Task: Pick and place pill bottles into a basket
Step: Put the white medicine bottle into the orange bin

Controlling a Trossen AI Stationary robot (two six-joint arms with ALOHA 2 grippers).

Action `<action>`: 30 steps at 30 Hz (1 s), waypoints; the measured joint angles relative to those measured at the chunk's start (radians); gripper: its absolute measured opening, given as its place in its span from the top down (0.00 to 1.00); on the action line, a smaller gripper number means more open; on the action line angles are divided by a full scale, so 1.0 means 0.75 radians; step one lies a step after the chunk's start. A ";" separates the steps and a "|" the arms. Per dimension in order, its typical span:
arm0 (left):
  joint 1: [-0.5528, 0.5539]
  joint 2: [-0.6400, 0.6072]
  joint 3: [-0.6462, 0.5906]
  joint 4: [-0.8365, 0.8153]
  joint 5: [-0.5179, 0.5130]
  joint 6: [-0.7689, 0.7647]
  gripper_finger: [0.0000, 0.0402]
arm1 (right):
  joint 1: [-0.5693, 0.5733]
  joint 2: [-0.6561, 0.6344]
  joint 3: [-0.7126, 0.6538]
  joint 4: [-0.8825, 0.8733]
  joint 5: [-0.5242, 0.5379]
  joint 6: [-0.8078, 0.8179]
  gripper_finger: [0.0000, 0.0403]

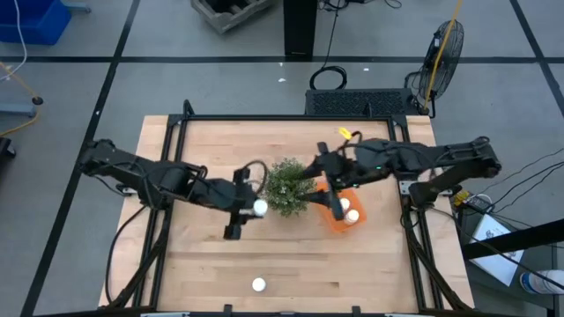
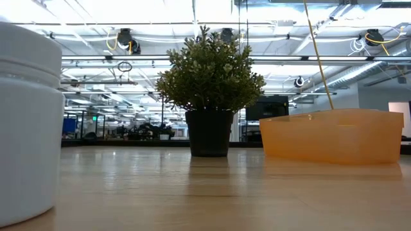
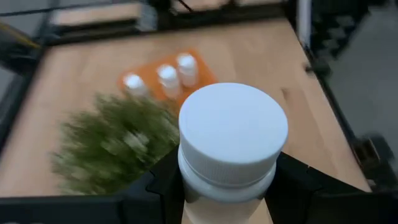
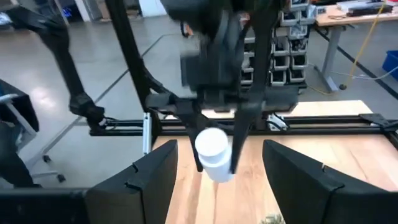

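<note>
My left gripper is shut on a white pill bottle just left of the bushy plant. The orange basket stands right of the plant and holds three bottles. My right gripper is open and empty over the basket's left edge. Its fingers point toward the left arm and the held bottle. Another bottle stands on its base near the table's near edge. It also shows large at the left of the low view. My left gripper pinches the bottle's body just below the cap between its two fingers. The fingers come from the table's left. The bottle stands upright in the hold, cap up, clear of the table.
The plant's black pot stands between the held bottle and the basket. Bare wood lies at the near left of the table. A dark frame runs around the tabletop.
</note>
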 joint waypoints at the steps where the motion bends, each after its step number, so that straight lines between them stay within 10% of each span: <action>1: 0.012 0.015 0.043 -0.012 -0.020 -0.015 0.57 | -0.009 0.021 0.013 -0.003 -0.010 0.000 0.44; 30: 0.177 0.128 0.194 -0.160 0.139 -0.185 0.57 | -0.185 0.219 0.024 0.042 -0.233 -0.010 0.33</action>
